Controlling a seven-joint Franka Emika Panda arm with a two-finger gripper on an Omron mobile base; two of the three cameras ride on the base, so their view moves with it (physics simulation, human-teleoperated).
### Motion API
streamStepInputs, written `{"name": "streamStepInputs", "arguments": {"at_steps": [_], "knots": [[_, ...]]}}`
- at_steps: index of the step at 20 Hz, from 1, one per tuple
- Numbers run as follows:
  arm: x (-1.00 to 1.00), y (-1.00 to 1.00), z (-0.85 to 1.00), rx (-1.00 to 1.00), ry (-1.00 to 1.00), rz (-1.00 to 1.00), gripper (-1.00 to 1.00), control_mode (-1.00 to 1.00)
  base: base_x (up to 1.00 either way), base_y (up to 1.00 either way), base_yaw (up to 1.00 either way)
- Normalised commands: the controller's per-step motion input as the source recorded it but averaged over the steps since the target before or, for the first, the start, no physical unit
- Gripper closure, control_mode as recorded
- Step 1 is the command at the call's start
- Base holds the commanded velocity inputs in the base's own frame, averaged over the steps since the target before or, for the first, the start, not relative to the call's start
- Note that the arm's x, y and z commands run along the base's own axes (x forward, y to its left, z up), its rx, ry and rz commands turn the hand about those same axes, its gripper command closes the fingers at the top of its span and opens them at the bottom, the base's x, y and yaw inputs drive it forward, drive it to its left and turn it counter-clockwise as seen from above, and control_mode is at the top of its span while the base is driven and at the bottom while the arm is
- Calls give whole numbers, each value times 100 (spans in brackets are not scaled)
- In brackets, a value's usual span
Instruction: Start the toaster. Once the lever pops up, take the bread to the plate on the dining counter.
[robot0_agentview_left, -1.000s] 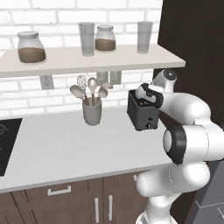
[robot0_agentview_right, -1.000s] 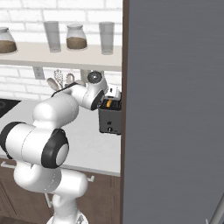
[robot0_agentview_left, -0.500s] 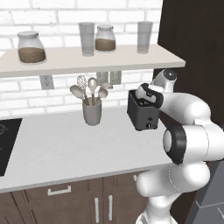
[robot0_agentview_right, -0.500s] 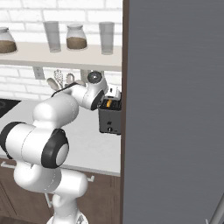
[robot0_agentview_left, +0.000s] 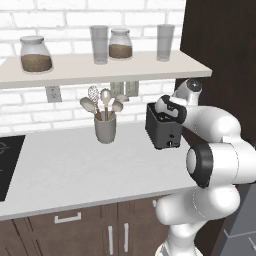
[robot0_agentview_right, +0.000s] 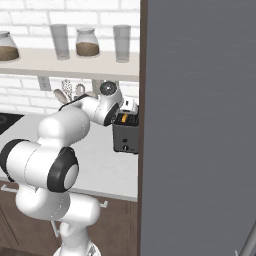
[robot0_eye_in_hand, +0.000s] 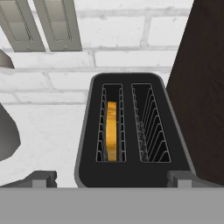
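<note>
Hovering unmoved, the wide-spread hand (robot0_eye_in_hand: 111, 179) stays over the toaster (robot0_eye_in_hand: 131, 131) holding bread (robot0_eye_in_hand: 112, 130).

I see a grey utensil cup (robot0_agentview_left: 105, 129) on the worktop (robot0_agentview_left: 75, 170); two jars and two glasses stand on the shelf (robot0_agentview_left: 100, 67) above.

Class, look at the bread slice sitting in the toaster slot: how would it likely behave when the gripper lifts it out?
The bread stands thin and on edge in the left slot of the toaster, so it is probably light. Its slimness suggests it may crumble or flex if squeezed. The slot's wire guides could snag it unless it is pulled straight out.
</note>
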Motion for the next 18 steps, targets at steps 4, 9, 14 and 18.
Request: {"name": "streamStepInputs", "arguments": {"at_steps": [4,9,14,18], "knots": [[0,0,0,0,0,0,-100,-100,0,0,0],[0,0,0,0,0,0,-100,-100,0,0,0],[0,0,0,0,0,0,-100,-100,0,0,0],[0,0,0,0,0,0,-100,-100,0,0,0]]}}
